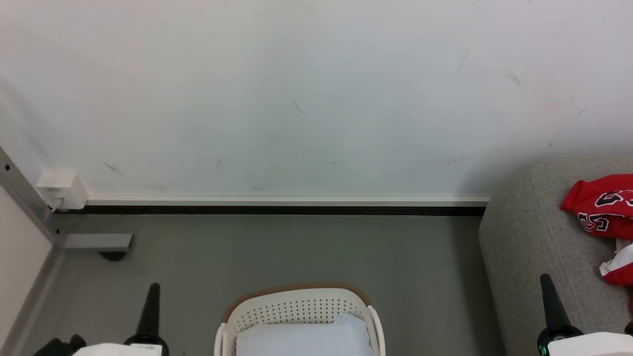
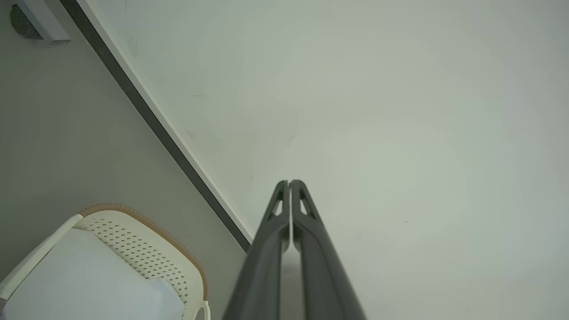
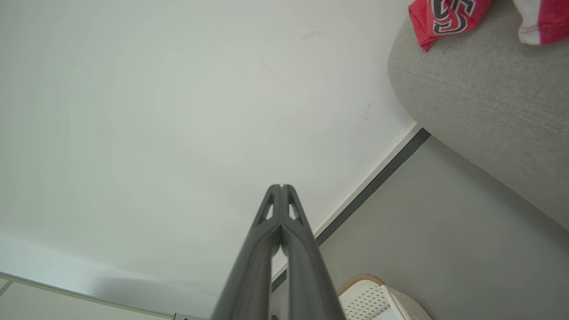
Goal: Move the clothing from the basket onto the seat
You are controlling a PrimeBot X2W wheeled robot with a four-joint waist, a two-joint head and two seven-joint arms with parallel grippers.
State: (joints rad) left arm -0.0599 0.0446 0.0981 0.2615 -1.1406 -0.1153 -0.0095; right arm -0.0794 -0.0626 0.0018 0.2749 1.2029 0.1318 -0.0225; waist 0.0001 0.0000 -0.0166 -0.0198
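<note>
Nearest, the left jaws and the right jaws are each pressed together with nothing between them, pointing toward the wall [image 1: 316,99]. Between them the basket [image 1: 296,309] sits on the floor [image 1: 296,247], holding a white pad [image 1: 306,338]. Farther right, the clothing [image 1: 601,207] lies on the seat [image 1: 529,237], well apart from the basket.

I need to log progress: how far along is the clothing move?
Done: red clothing lies on the seat. In hand: nothing; the left gripper and right gripper are shut and empty. Left: likely little; the basket holds a white pad, but its near end is cut off.
</note>
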